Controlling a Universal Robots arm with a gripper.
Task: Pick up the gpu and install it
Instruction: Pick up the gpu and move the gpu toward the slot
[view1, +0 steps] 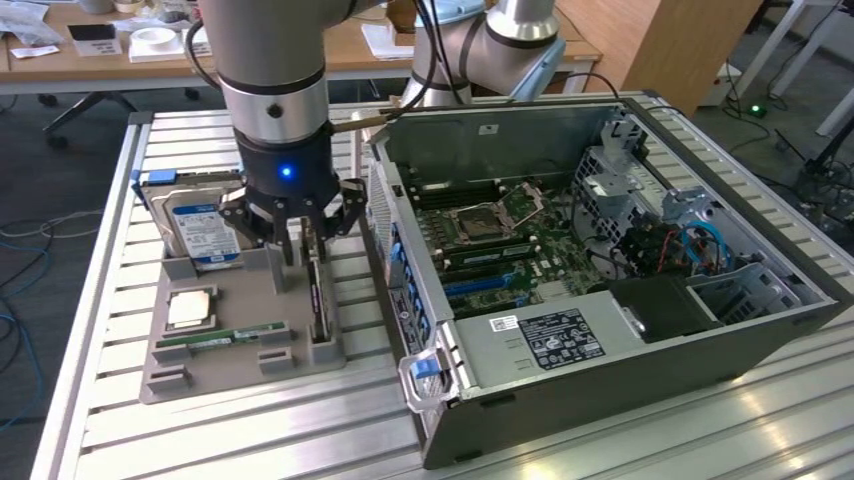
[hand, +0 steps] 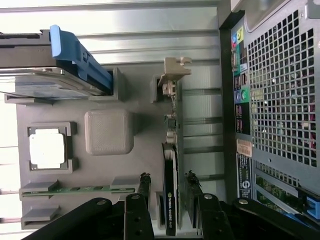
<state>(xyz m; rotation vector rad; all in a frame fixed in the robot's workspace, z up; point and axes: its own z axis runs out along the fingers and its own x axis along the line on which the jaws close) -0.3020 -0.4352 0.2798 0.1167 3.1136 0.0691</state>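
The gripper (hand: 169, 194) hangs over the grey parts tray (view1: 220, 378) with its jaws part open, one finger (hand: 144, 190) on each side of the gpu (hand: 170, 165) and a gap visible on both sides, so nothing is held. The gpu stands on edge in its slot at the tray's 3 o'clock side in the exterior view, nearest the open computer case (view1: 574, 372), which lies at 3 o'clock of the tray. On the same tray, the hard drive (view1: 200, 232) stands at 11 o'clock, the CPU (view1: 191, 308) lies at 9 o'clock and the RAM stick (view1: 220, 338) at 7 o'clock.
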